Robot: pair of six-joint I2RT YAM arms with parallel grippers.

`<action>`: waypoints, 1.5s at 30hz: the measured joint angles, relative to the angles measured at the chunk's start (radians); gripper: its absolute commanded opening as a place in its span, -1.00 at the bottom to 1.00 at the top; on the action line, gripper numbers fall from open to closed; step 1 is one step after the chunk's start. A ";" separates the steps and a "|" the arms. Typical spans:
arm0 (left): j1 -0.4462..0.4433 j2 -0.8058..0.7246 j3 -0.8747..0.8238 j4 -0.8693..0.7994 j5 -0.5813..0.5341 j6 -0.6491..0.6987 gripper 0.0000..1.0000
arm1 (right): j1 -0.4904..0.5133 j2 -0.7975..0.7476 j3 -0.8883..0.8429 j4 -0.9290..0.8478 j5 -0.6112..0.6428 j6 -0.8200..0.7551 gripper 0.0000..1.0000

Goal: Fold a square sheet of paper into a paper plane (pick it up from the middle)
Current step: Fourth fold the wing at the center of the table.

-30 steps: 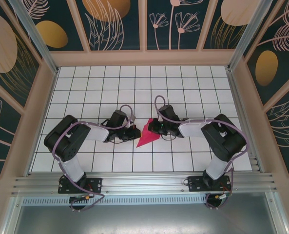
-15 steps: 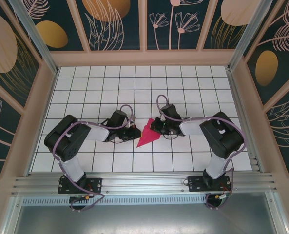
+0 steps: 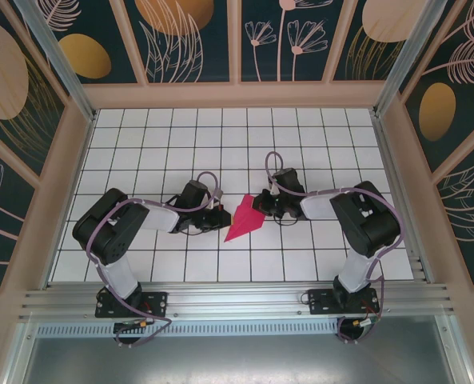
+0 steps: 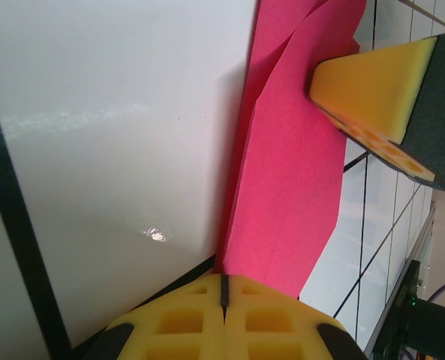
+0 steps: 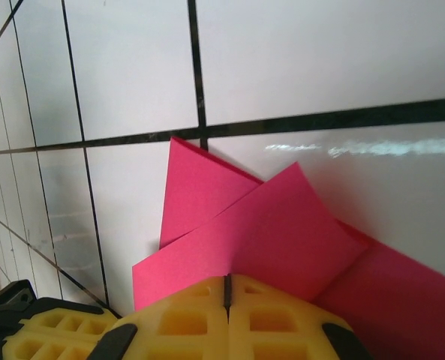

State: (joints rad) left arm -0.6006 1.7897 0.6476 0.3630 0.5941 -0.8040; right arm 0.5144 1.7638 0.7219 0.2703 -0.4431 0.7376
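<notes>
The square sheet of paper is magenta-red and creased into a pointed wedge, lying flat mid-table between both arms. My left gripper is shut, its tips at the wedge's left edge. In the left wrist view the paper runs up from my shut left gripper, and the right gripper's yellow fingers press on its far part. My right gripper is shut and rests on the wedge's right side. The right wrist view has two overlapping flaps of paper just ahead of the shut right gripper. No finished paper plane is in view.
The white tiled table is fenced by raised wooden walls on the left, right and back. An aluminium rail carrying both arm bases runs along the near edge.
My right gripper has slid to the right across the paper, and its wrist has swung right with it. The left arm and the paper's lower point have stayed put.
</notes>
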 measured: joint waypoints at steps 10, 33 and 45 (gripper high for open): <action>0.000 0.001 0.000 0.003 0.000 0.000 -1.00 | -0.080 0.013 0.011 -0.016 -0.047 -0.008 -0.95; 0.000 0.003 0.000 0.007 0.001 0.000 -1.00 | -0.185 -0.040 0.054 -0.103 -0.075 -0.072 -0.87; 0.000 0.003 0.000 0.007 0.001 0.000 -1.00 | 0.102 -0.110 -0.009 -0.029 -0.058 0.011 -0.89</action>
State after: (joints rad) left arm -0.6006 1.7924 0.6472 0.3702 0.5953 -0.8040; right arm 0.6167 1.6539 0.7132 0.2413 -0.5011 0.7486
